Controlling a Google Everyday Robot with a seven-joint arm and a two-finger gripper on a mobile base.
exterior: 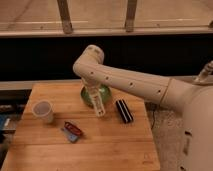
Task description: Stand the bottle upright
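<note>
The bottle (pixel 98 103) — slim, cream-white — hangs over the wooden table (pixel 100 145) with its long axis steeply tilted: the upper end lies toward the back left, under the arm's wrist, and the lower end points forward and slightly right. Whether that lower end touches the wood cannot be told. The bottle's upper part overlaps the front rim of the green bowl (pixel 103 93), which sits near the table's back edge.

The gripper (pixel 93 92) is at the bottle's upper part, just in front of the bowl, largely hidden beneath the bend of the arm (pixel 125 80); its jaws are clenched on the bottle. The arm itself reaches in from the right, its cream casing dotted with small dark holes, and folds down at a rounded joint above the bowl.

Surface: a light plank tabletop. On it, a white cup (pixel 43 111) stands upright near the left edge; a small red and blue packet (pixel 72 131) lies flat in front of it, toward the middle; a black rectangular bar (pixel 124 110) lies just right of the bottle, angled front-to-back.

Room: behind the table runs a dark band of wall topped by a pale ledge — two grey posts (pixel 65 16) rise from it. Speckled flooring shows to the right of the table.
</note>
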